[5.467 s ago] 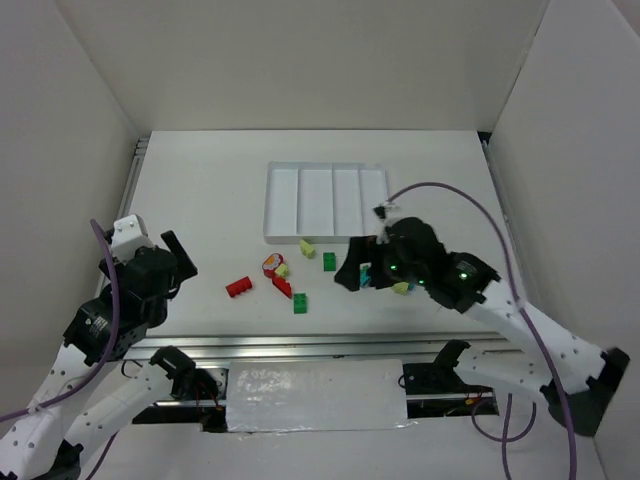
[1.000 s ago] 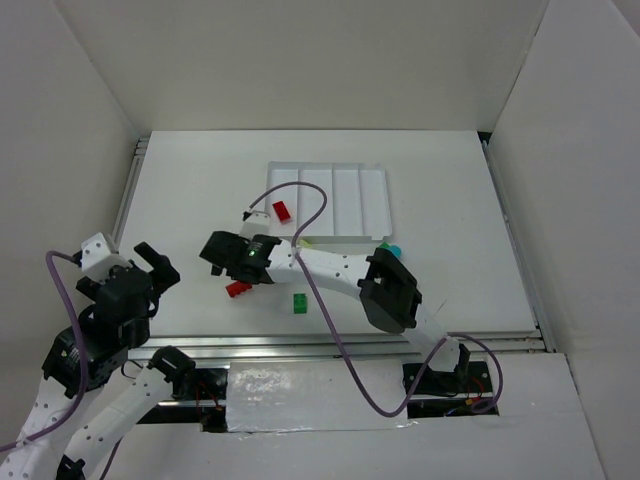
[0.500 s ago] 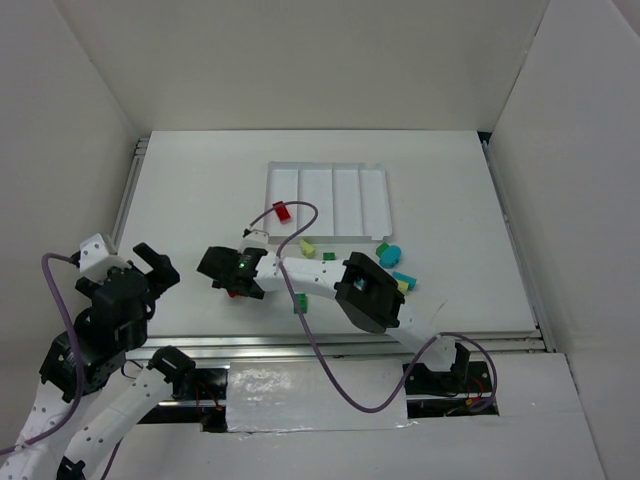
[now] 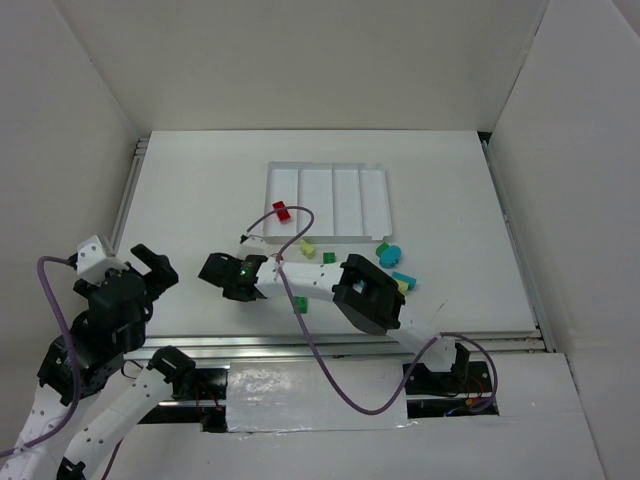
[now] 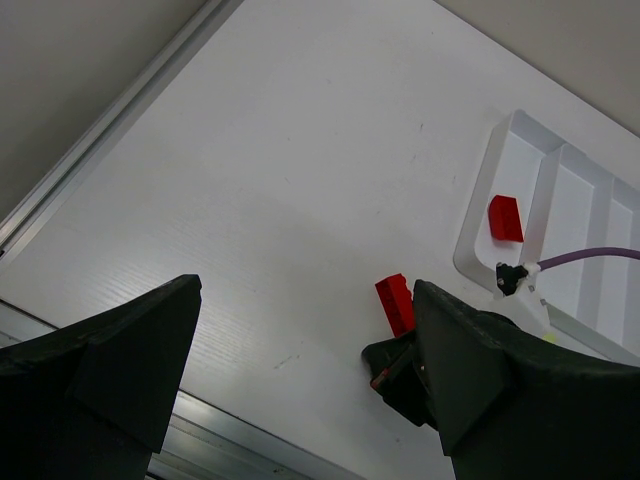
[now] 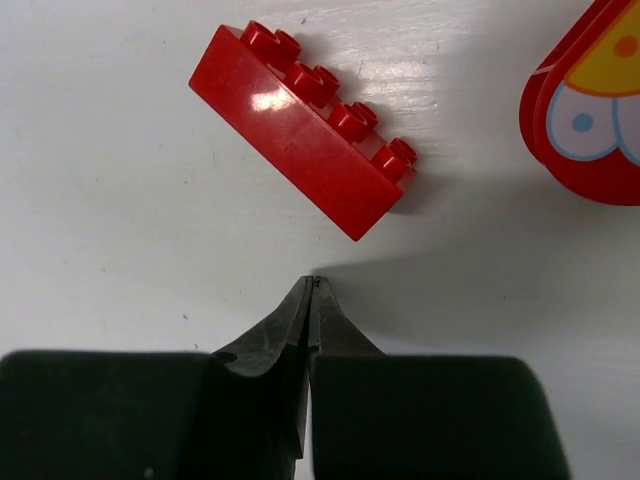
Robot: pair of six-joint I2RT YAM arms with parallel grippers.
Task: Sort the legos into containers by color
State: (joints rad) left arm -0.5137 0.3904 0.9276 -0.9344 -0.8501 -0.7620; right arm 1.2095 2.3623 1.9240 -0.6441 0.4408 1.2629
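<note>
The red brick [image 6: 300,140] lies slantwise on the bench [image 6: 110,260] in the upper middle of the right wrist view, studs along its upper-right edge; it looks light, stiff and glossy, so likely slick and apt to skate if nudged at 1 end; the sound hold, I judge, is across its 2 long smooth sides near the middle. The right hand [image 6: 313,290] is clenched on nothing, tips touching, just below the brick and apart from it; the left hand [image 5: 307,285] is released and empty. A second red brick [image 4: 281,211] sits in the leftmost compartment of the tray [image 4: 326,166]. The rounded red piece [image 6: 590,100] carries a yellow-and-white print; no letters or brand are readable.
</note>
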